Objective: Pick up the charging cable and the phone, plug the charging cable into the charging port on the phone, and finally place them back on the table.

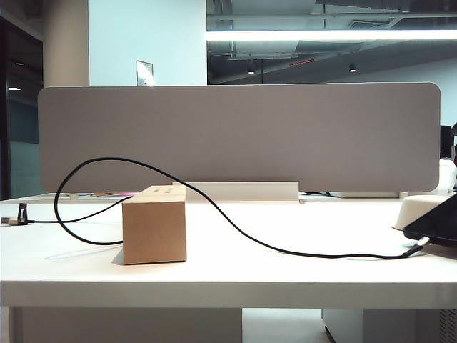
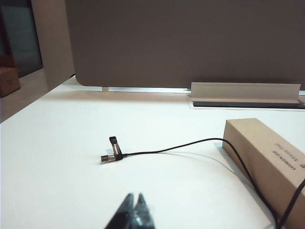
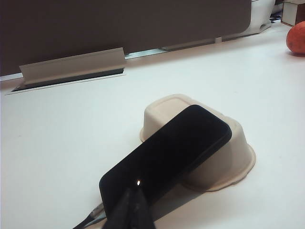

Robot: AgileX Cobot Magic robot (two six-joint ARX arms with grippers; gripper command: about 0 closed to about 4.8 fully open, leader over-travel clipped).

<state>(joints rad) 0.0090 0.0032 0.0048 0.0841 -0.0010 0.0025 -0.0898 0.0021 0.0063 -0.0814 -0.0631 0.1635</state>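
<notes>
A grey divider panel [image 1: 239, 136] backs the white surface [image 1: 285, 236]; behind it, a pale wall [image 1: 146, 36] and a bright ceiling light strip [image 1: 328, 35].

The left gripper [image 2: 134, 210], apparently closed, hovers above the table [image 2: 62, 157] short of the charging cable's [image 2: 190, 144] USB end, beside a cardboard box [image 2: 267, 157].

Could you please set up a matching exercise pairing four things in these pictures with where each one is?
Things:
1. phone
2. charging cable
3. cardboard box
4. left pincer

Places:
A. draped over the box
B. shut, well above the table, short of the cable's USB end
C. propped on an upturned tray
D. standing on the table's left half

Pairs: 1-C, 2-A, 3-D, 4-B
</notes>
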